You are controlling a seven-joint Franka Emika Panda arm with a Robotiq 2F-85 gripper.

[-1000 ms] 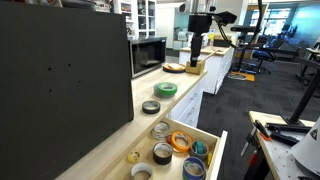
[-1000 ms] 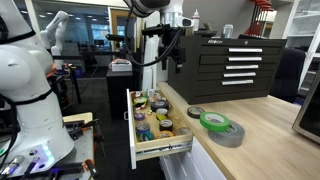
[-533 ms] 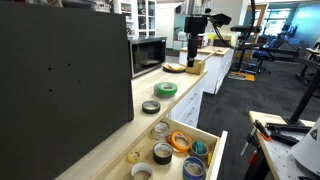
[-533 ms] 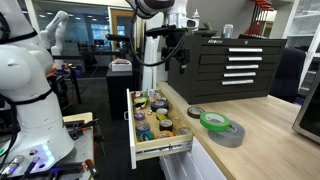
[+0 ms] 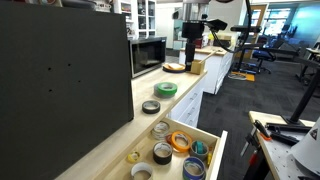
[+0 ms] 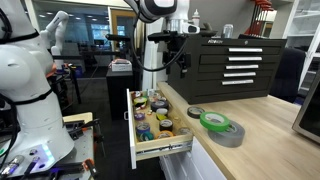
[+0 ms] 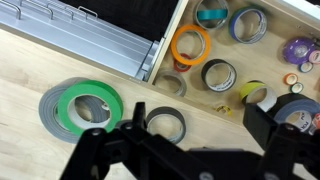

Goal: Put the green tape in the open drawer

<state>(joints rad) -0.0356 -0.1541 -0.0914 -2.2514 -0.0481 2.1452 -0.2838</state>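
Note:
The green tape (image 5: 166, 88) lies on a grey roll (image 6: 227, 135) on the wooden counter and also shows in an exterior view (image 6: 212, 122) and in the wrist view (image 7: 88, 106). A black roll (image 7: 165, 124) lies beside it. The open drawer (image 5: 214, 150) holds several tape rolls; it also shows in an exterior view (image 6: 134, 128) and its edge in the wrist view (image 7: 162, 52). My gripper (image 7: 200, 116) is open and empty, high above the counter in both exterior views (image 5: 194, 62) (image 6: 180, 64).
A microwave (image 5: 148, 55) stands at the back of the counter, with a plate (image 5: 175, 68) and a box (image 5: 194, 66) beyond the tapes. A black tool chest (image 6: 235, 65) stands behind. A dark panel (image 5: 60, 80) runs along the counter.
The gripper has shifted slightly above the counter. The tapes and the drawer have not moved.

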